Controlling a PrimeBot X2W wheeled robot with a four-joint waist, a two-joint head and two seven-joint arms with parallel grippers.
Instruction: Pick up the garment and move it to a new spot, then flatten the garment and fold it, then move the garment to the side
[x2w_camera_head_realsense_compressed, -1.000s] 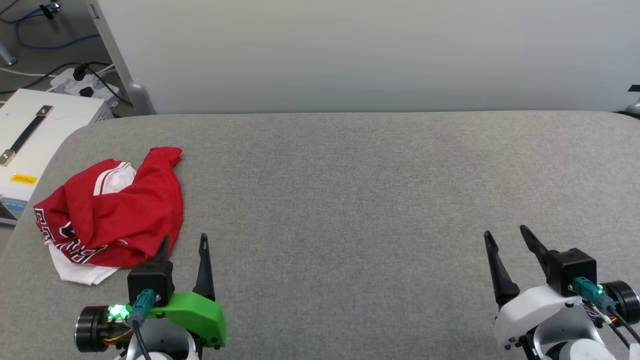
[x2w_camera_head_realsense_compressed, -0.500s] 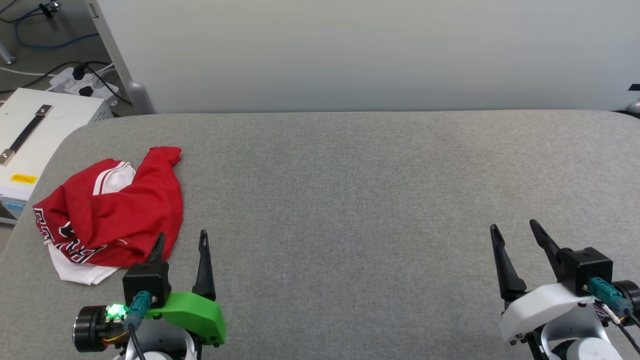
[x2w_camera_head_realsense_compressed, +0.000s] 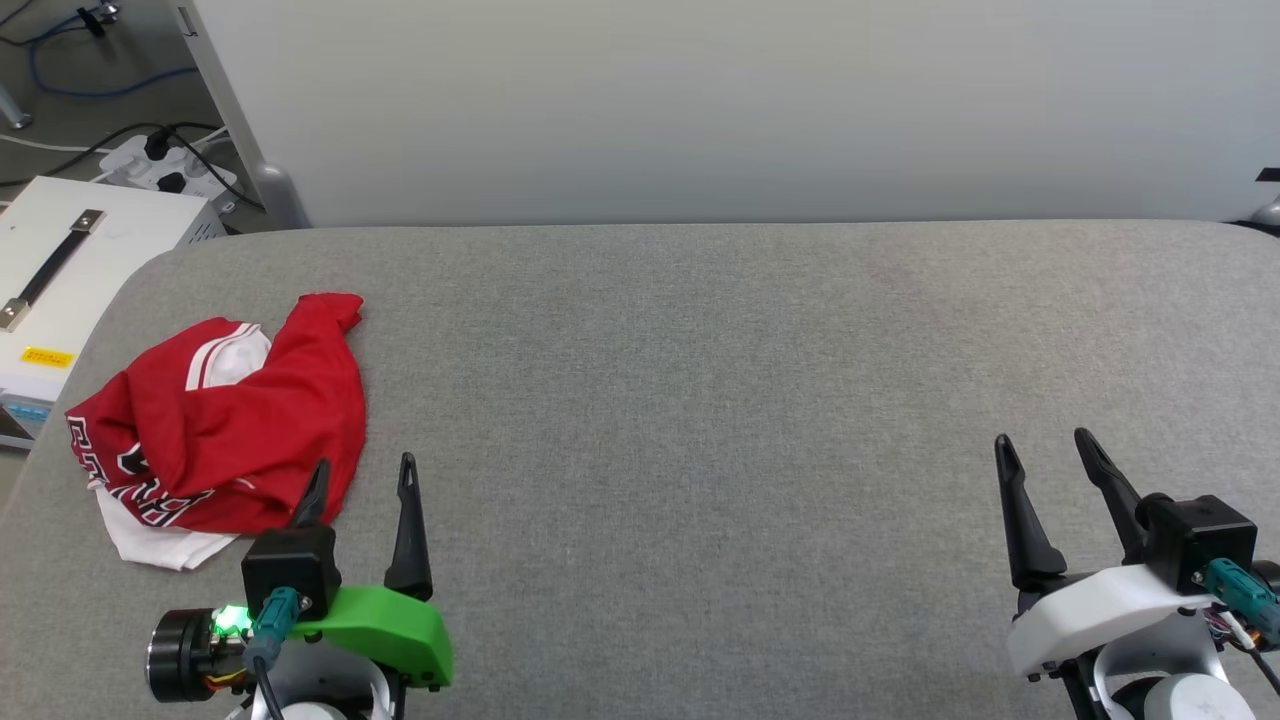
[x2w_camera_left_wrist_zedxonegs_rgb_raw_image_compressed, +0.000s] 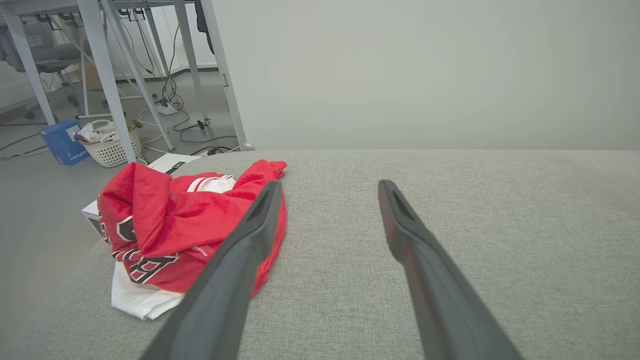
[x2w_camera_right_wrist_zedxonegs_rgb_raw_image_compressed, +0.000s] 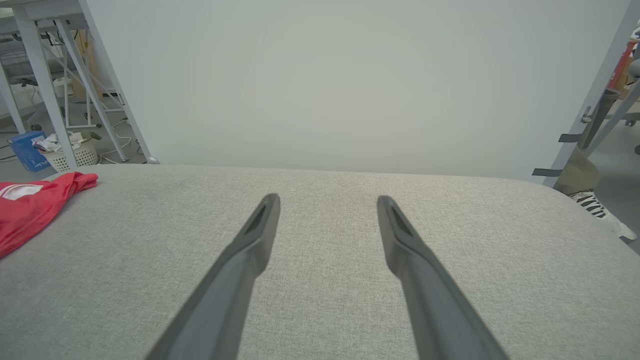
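Note:
The garment (x2w_camera_head_realsense_compressed: 225, 425) lies crumpled in a heap at the left end of the grey padded table (x2w_camera_head_realsense_compressed: 700, 380): red cloth, a white sleeve with striped trim, black lettering along its near edge. The left wrist view shows the garment (x2w_camera_left_wrist_zedxonegs_rgb_raw_image_compressed: 170, 225) just left of my fingers. My left gripper (x2w_camera_head_realsense_compressed: 362, 468) stands open at the heap's near right edge, its left fingertip over the red cloth, nothing between its fingers. Far to the right my right gripper (x2w_camera_head_realsense_compressed: 1041, 443) is open and empty above bare table. In the right wrist view, a corner of the garment (x2w_camera_right_wrist_zedxonegs_rgb_raw_image_compressed: 30, 207) shows at the left edge.
A white case (x2w_camera_head_realsense_compressed: 70, 290) with a black handle stands off the table's left end, cables and a power strip (x2w_camera_head_realsense_compressed: 170, 165) behind it. A pale wall panel (x2w_camera_head_realsense_compressed: 700, 100) runs along the far edge. A person's shoe (x2w_camera_right_wrist_zedxonegs_rgb_raw_image_compressed: 595, 207) shows beyond the right end.
Both grippers opened wider. The left gripper rose slightly; the right gripper shifted right and slightly forward. The garment has not moved.

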